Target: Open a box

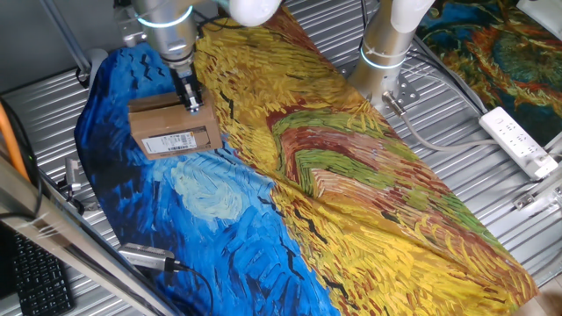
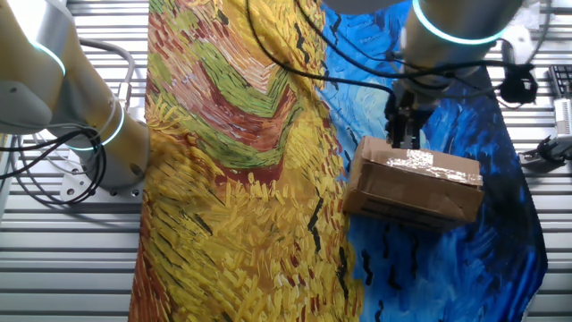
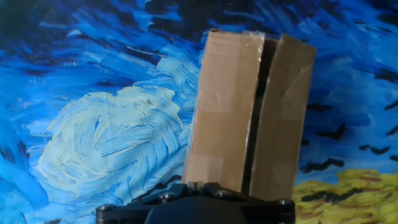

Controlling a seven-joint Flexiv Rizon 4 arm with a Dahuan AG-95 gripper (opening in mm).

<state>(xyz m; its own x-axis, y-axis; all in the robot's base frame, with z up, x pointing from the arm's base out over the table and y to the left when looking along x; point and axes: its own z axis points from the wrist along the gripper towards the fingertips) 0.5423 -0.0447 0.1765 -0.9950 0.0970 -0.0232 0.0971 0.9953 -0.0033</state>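
The box is brown cardboard and lies on the blue part of a painted cloth, with a white barcode label on its near side. In the other fixed view the box shows glossy tape on top. From the hand view the box has its two top flaps lying down, with a dark gap along the seam. My gripper stands upright with its tips above the box near its right end, next to the seam. Its fingers sit close together with nothing between them. In the other fixed view the gripper shows at the box's upper edge.
The cloth covers a ribbed metal table. A second arm's base stands at the back. A white power strip lies at the right. A metal tool rests by the cloth's near left edge, and a keyboard is lower left.
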